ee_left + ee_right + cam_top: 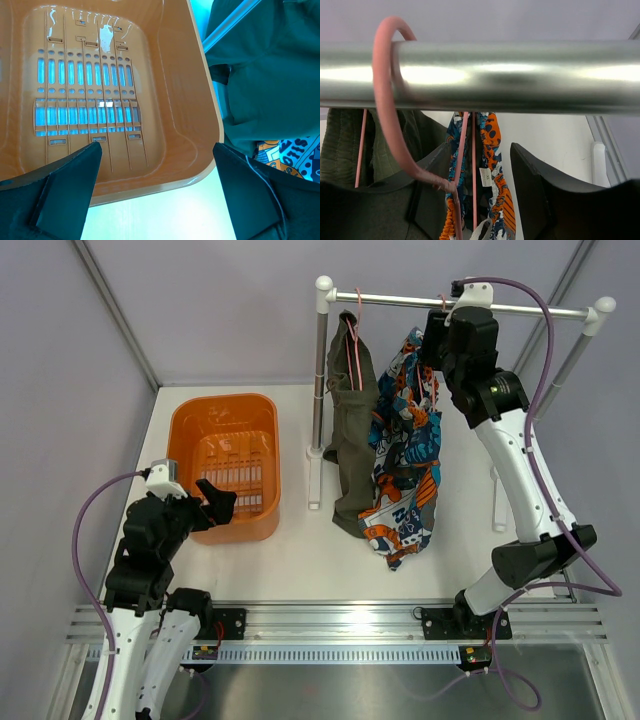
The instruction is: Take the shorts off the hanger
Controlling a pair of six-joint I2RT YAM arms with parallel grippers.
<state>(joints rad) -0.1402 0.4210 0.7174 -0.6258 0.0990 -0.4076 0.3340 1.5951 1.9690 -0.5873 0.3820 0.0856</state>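
— Right gripper: shut or apart?
— Apart, clamped on nothing. Sits high, just under the metal rail. Between the two fingers, thin pink wires and the printed shorts. To the left of that, a pink hook looped over the rail.
— And the left gripper?
— Spread wide as well, holding nothing. Hovers low above the near rim of the orange basket, at the left side of the bench.
— Whereabouts of the shorts?
— Both up on the rail, side by side and touching. Olive-green shorts on the left, on a pink hanger close to the rack's left post. Printed pair on the right, directly below the raised gripper. Hang long, down toward the bench; resting on it or just clear of it, cannot tell.
— Basket against the cloth?
— Apart from it, left of the post.
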